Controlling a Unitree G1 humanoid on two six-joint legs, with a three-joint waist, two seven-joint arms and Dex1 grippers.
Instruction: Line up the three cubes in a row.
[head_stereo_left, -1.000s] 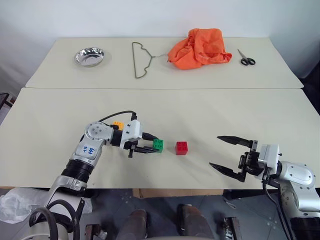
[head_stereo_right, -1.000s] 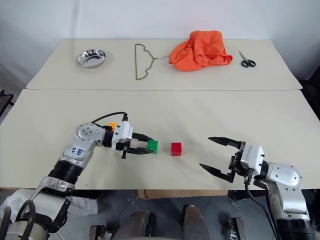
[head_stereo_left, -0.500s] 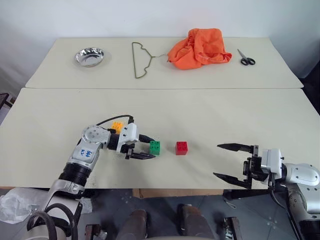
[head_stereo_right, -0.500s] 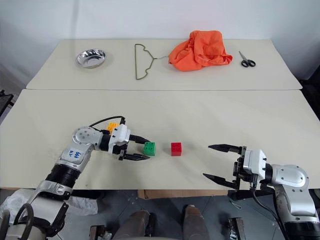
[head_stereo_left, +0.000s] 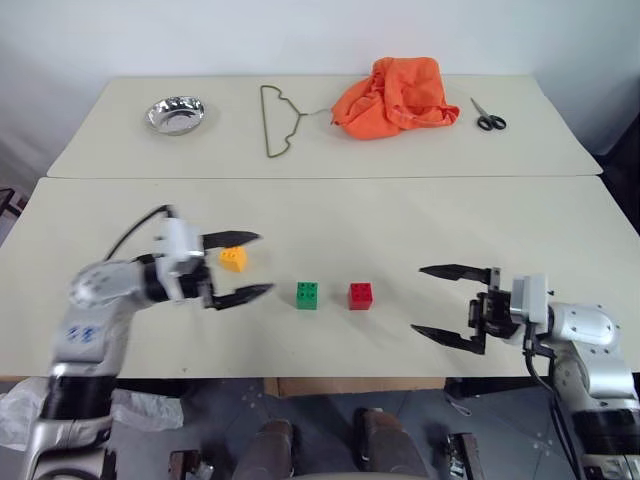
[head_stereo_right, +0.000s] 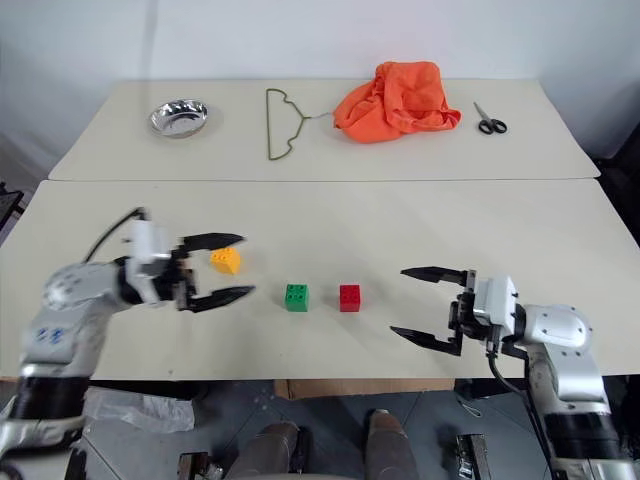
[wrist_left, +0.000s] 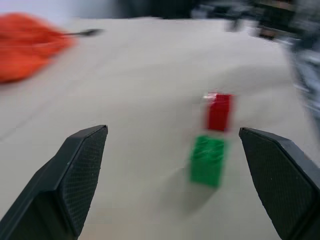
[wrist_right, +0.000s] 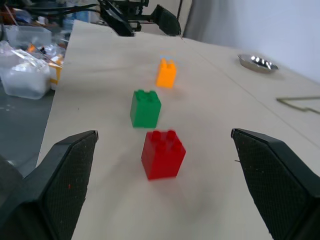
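Observation:
Three cubes lie on the near table. The green cube (head_stereo_left: 307, 294) and the red cube (head_stereo_left: 360, 295) sit side by side with a small gap. The yellow-orange cube (head_stereo_left: 233, 258) lies to their left and slightly farther back. My left gripper (head_stereo_left: 265, 262) is open and holds nothing; it hangs left of the green cube, and the yellow-orange cube shows between its fingers. In the left wrist view the green cube (wrist_left: 208, 160) and the red cube (wrist_left: 219, 111) lie ahead of the fingers (wrist_left: 80, 170). My right gripper (head_stereo_left: 418, 299) is open and empty, right of the red cube (wrist_right: 162, 153).
On the far table lie a steel bowl (head_stereo_left: 175, 113), a wire hanger (head_stereo_left: 275, 118), an orange cloth (head_stereo_left: 395, 95) and scissors (head_stereo_left: 488, 115). A seam (head_stereo_left: 320, 177) divides the two tables. The near table's front edge runs just below both grippers.
My left gripper opened, let go of the green cube and drew back to the left and up. The green cube stays beside the red one. My right gripper shifted slightly left.

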